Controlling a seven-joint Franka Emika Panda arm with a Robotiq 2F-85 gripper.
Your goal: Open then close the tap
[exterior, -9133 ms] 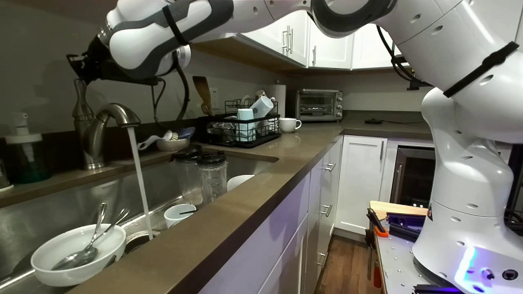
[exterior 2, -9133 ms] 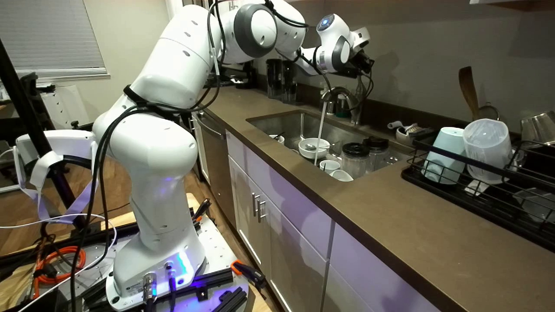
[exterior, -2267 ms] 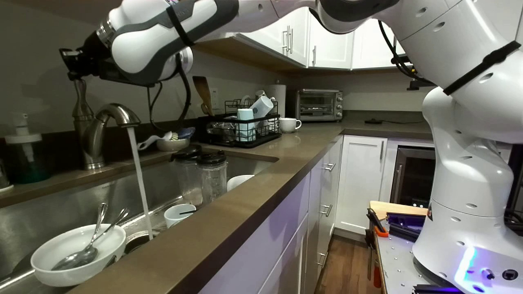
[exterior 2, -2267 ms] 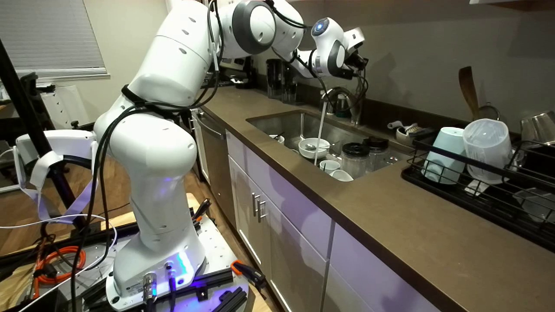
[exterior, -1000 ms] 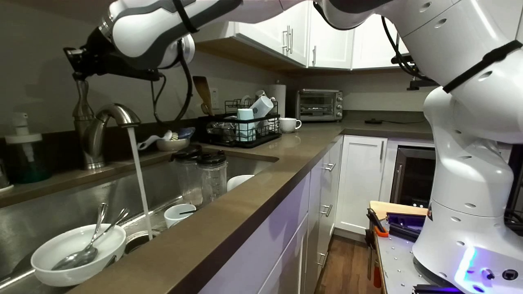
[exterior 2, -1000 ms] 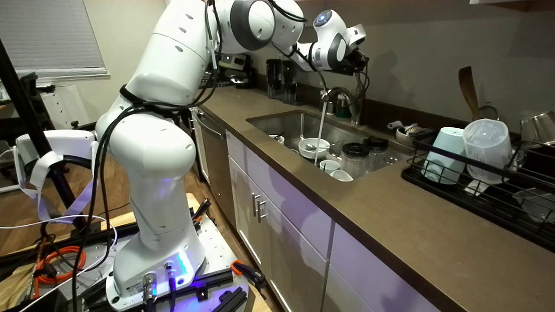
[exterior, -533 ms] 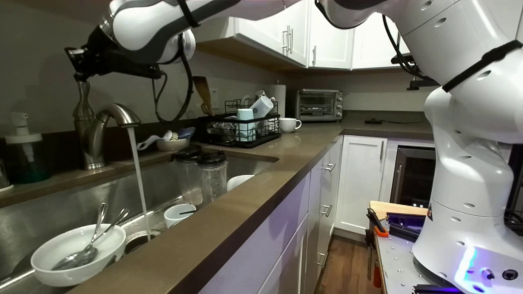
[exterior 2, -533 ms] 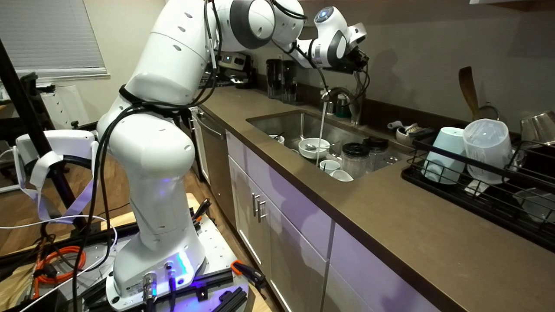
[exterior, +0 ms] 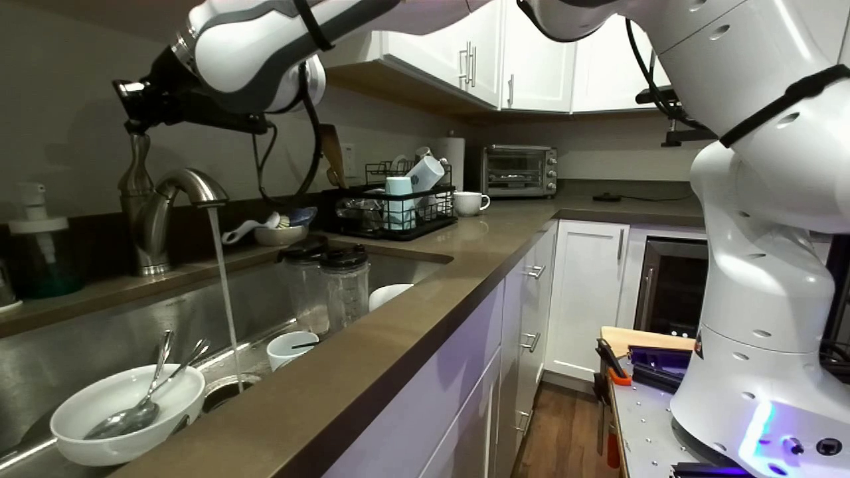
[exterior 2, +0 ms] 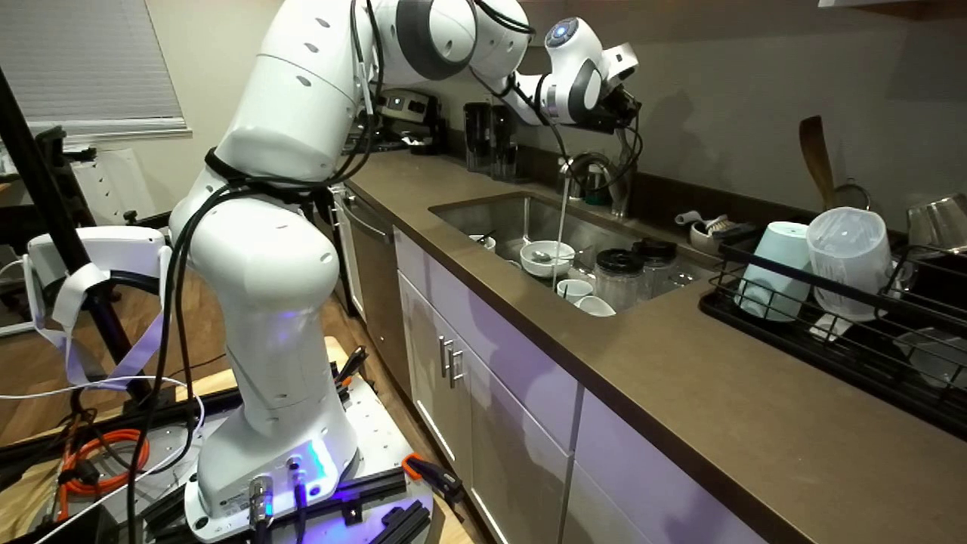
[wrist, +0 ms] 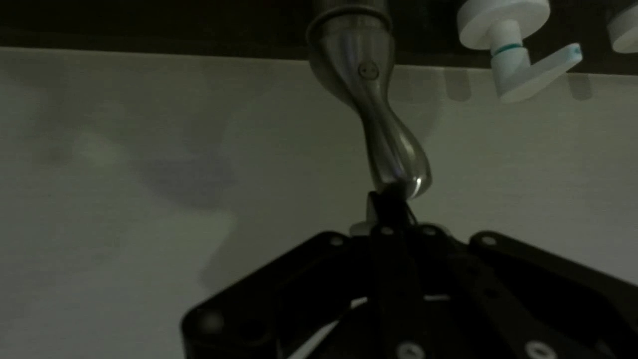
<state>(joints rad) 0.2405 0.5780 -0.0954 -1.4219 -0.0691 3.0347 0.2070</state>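
The tap (exterior: 150, 229) is a metal gooseneck faucet behind the sink, also visible in an exterior view (exterior 2: 622, 193). A thin stream of water (exterior: 225, 292) runs from its spout into the sink. Its upright lever handle (exterior: 137, 166) rises from the top of the body; in the wrist view the handle (wrist: 385, 134) hangs down from the top of the picture and leans right. My gripper (exterior: 136, 125) is above the handle. In the wrist view its dark fingertips (wrist: 391, 207) are together and meet the handle's tip; the exact contact is hidden in shadow.
The sink holds a white bowl (exterior: 126, 415) with spoons, cups and lidded jars (exterior: 345, 285). A soap dispenser (exterior: 41, 245) stands beside the tap. A black dish rack (exterior: 398, 209) stands on the counter (exterior: 372, 372). A wall is close behind the handle.
The water stream has grown thinner and falls closer to the tap. My gripper and the handle's tip have shifted slightly right in the exterior view beside the sink.
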